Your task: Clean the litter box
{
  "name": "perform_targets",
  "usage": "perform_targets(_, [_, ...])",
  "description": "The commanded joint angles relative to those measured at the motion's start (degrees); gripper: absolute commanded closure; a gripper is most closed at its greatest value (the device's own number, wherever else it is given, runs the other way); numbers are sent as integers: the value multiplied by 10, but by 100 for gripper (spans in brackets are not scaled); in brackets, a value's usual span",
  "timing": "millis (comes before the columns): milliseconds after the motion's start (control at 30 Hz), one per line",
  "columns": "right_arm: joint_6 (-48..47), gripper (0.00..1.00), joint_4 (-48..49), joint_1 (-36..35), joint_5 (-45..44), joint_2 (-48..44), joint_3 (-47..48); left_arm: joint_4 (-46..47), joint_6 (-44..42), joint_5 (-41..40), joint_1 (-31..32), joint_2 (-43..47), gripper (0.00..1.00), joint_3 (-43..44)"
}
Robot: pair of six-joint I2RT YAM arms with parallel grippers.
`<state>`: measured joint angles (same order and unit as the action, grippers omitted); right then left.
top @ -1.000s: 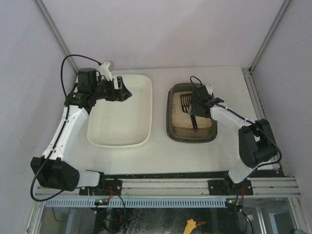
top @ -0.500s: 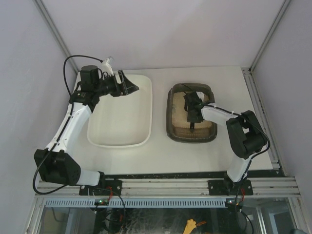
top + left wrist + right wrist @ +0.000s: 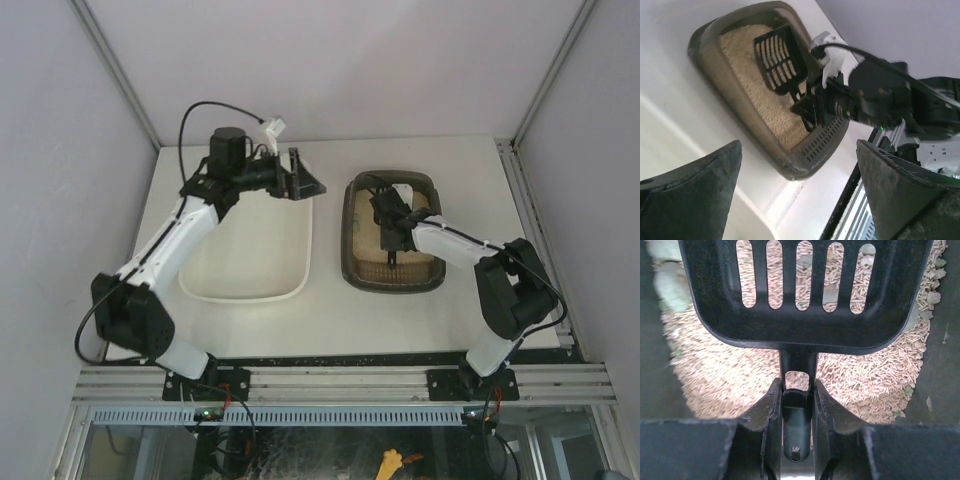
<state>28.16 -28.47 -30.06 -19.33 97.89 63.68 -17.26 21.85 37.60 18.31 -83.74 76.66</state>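
Directly below right gripper, litter box, gripper clamped on scoop, left gripper apart

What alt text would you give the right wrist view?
The right gripper is shut on the handle of a black slotted scoop, seen from close behind the fingers. The scoop head fills the top of the frame, with beige pellet litter showing through its slots. Pale clumps lie at upper left inside the dark litter box.

You have one litter box, one cream-white tub, one black slotted scoop, and two grippers: the left gripper and the right gripper.
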Motion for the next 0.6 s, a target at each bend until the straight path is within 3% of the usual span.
perform_targets(0, [-30, 100, -6, -21, -27, -56, 12, -40, -68, 91, 32, -112, 0, 140])
perform_targets(333, [-59, 100, -1, -72, -46, -103, 1, -27, -79, 80, 41, -281, 0, 270])
perform_targets(567, [-56, 100, 9, -98, -29, -125, 1, 18, -157, 1, 77, -265, 0, 231])
